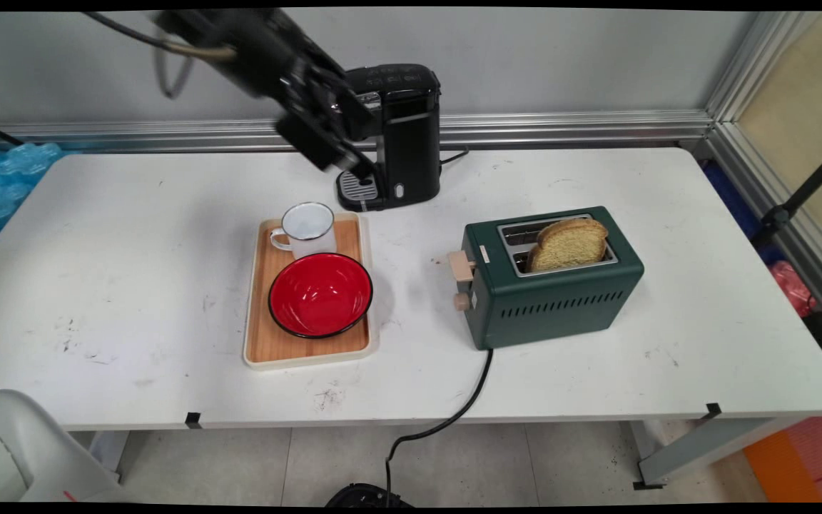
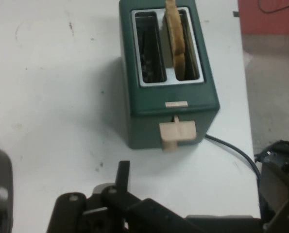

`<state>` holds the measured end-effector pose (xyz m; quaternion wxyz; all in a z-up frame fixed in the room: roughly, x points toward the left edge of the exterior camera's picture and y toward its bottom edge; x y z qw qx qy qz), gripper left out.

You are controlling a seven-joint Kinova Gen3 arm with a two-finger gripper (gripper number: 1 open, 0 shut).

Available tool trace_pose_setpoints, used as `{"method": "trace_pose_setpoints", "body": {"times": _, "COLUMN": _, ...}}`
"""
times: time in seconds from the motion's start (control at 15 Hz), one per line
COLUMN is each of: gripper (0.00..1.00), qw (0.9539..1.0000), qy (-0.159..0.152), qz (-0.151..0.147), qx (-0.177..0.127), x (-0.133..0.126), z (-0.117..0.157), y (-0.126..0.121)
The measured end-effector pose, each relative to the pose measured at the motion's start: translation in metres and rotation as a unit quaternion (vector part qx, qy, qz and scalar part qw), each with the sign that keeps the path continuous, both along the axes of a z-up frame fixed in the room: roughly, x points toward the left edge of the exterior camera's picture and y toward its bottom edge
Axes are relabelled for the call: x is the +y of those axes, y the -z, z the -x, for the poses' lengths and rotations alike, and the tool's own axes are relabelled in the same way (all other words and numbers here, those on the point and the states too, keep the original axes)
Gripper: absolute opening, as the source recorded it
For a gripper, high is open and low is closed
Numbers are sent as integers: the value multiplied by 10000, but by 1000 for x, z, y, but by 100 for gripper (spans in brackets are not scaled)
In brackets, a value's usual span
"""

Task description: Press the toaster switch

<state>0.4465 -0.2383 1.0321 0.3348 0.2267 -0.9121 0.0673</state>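
Observation:
My black gripper (image 1: 347,165) hangs above the table's back middle, in front of the black coffee machine (image 1: 404,135) and over its drip tray. It is open and holds nothing. In the hand view the gripper (image 2: 200,165) looks across bare table at the green toaster (image 2: 168,92). A slice of brown bread (image 2: 175,43) stands in one slot, and the beige lever (image 2: 177,133) faces me. In the main view the toaster (image 1: 554,278) stands right of centre with the bread (image 1: 568,243) sticking up.
A wooden tray (image 1: 279,343) lies left of the toaster, carrying a white enamel mug (image 1: 309,228) and a red bowl (image 1: 320,294). The toaster's black cord (image 1: 468,400) runs off the front edge. Blue bubble wrap (image 1: 4,178) sits beyond the table's left end.

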Motion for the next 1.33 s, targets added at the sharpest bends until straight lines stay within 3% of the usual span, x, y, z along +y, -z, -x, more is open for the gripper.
{"method": "trace_pose_setpoints", "body": {"times": 0.33, "gripper": 100, "qw": 9998, "qy": 13, "qz": -23, "qx": -181, "x": -24, "z": 49, "y": 36}}
{"method": "trace_pose_setpoints", "body": {"times": 0.87, "gripper": 100, "qw": 9987, "qy": 0, "qz": -172, "qx": -480, "x": -45, "z": 95, "y": 85}}
{"method": "trace_pose_setpoints", "body": {"times": 0.93, "gripper": 0, "qw": 9986, "qy": -4, "qz": -189, "qx": -502, "x": -47, "z": 99, "y": 89}}
{"method": "trace_pose_setpoints", "body": {"times": 1.33, "gripper": 0, "qw": 9976, "qy": 30, "qz": -306, "qx": -614, "x": -54, "z": 116, "y": 112}}
